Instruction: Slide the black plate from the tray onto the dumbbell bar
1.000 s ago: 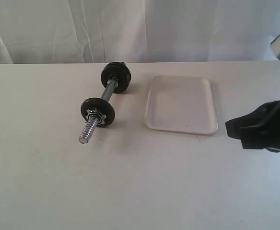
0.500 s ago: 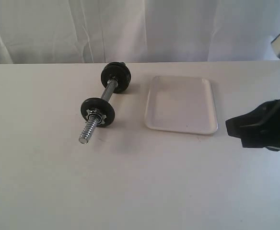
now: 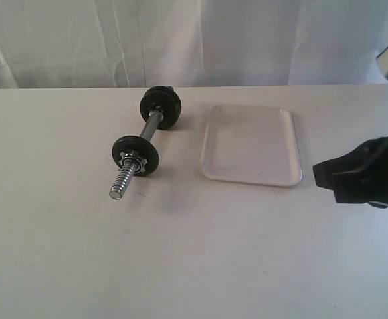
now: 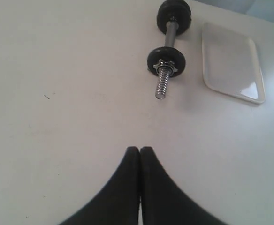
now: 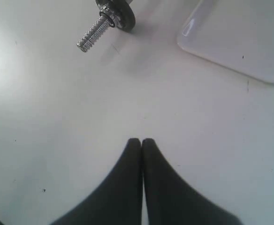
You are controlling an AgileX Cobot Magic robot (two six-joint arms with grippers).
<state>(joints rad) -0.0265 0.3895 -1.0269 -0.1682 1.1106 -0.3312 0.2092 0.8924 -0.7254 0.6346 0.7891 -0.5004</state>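
Seeing no change since second ago: tray point(image 3: 250, 144) bare, black plates point(image 3: 135, 153) on dumbbell bar point(image 3: 151, 127), left gripper point(image 4: 140, 152) and right gripper point(image 5: 141, 143) closed, empty; we judge task done.

Left hand point(image 4: 140, 149) and right hand point(image 5: 142, 140) — 2 curved black fingers point(image 4: 123, 187) each.

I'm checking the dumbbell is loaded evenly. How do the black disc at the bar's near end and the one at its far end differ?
The near disc shows a silver collar nut on its outer face; the far disc shows none. Bare thread juts well past the near disc; hardly any bar passes the far disc. The far disc looks thicker than the near disc. Both are black, round, on the dumbbell bar.
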